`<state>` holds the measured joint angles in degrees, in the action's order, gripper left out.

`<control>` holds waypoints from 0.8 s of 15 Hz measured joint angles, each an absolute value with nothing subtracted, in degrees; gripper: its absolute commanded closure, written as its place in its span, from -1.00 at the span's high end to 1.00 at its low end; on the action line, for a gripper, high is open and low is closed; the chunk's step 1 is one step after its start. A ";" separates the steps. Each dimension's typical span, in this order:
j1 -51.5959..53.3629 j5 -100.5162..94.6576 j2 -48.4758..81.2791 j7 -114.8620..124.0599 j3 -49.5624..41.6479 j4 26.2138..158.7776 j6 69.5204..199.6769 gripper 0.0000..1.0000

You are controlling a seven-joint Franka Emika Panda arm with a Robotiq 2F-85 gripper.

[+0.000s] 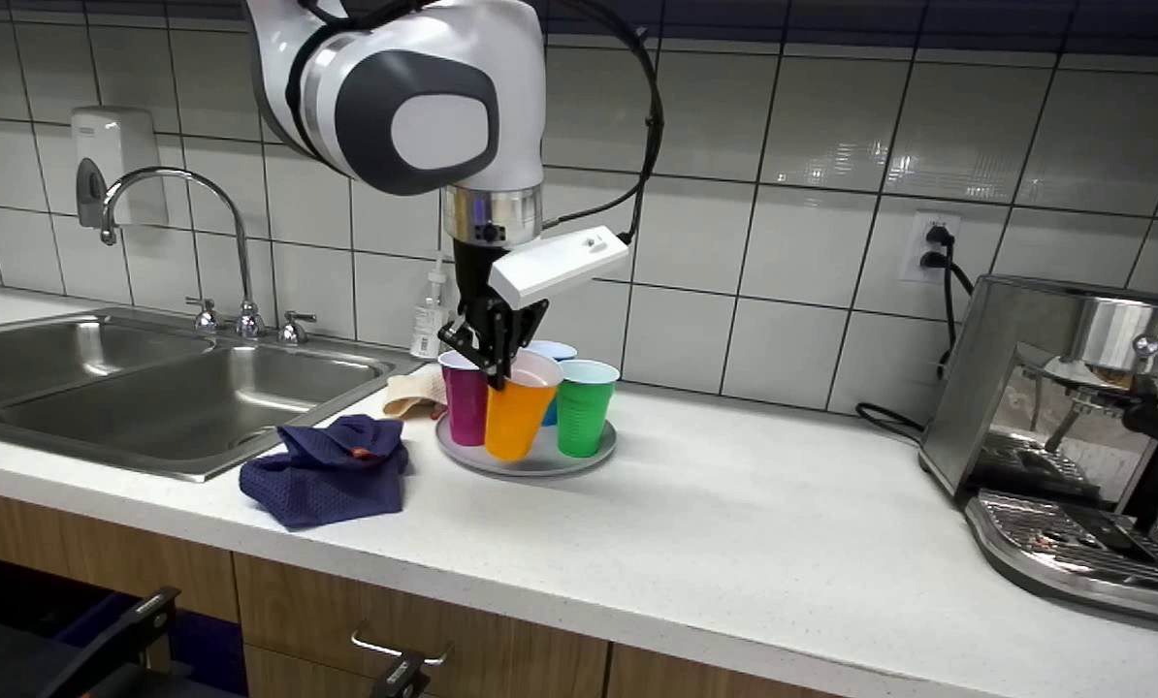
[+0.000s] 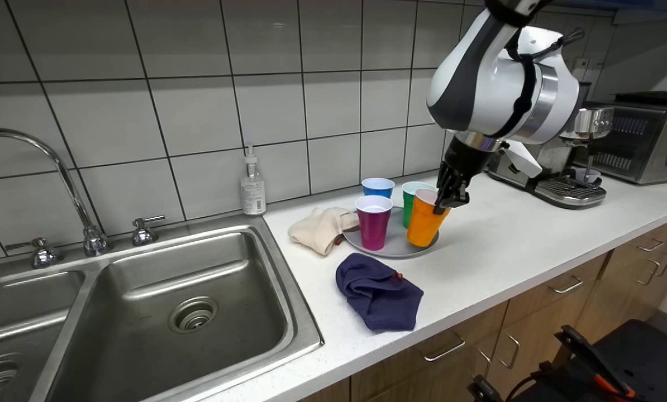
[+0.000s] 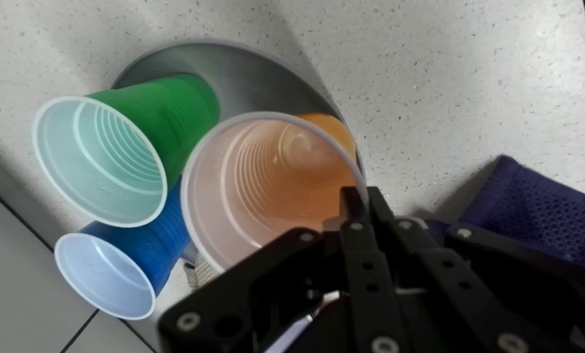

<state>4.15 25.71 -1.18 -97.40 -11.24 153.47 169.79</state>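
Note:
My gripper [image 3: 365, 203] is shut on the wall of an orange cup [image 3: 273, 166] at its rim, with one finger inside the cup and one outside. The orange cup [image 1: 519, 417] leans in both exterior views, its base over a grey plate [image 1: 540, 469]; whether base and plate touch I cannot tell. On that plate, a magenta cup [image 2: 374, 226], a green cup [image 1: 584, 412] and a blue cup [image 2: 377, 186] stand upright, mouths up. In the wrist view the green cup [image 3: 175, 108] and blue cup [image 3: 150, 250] lie left of the orange one; the magenta cup is hidden there.
A dark purple cloth [image 1: 332, 470] lies crumpled near the counter's front edge, a beige cloth [image 2: 319, 229] beside the plate. The steel sink [image 2: 199, 279], faucet [image 1: 235, 228] and soap bottle [image 2: 252, 187] are to the left. An espresso machine [image 1: 1054, 388] stands to the right; a tiled wall rises behind.

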 measured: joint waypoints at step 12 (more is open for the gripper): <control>4.16 31.64 2.69 -104.83 -11.07 150.75 170.50 -0.98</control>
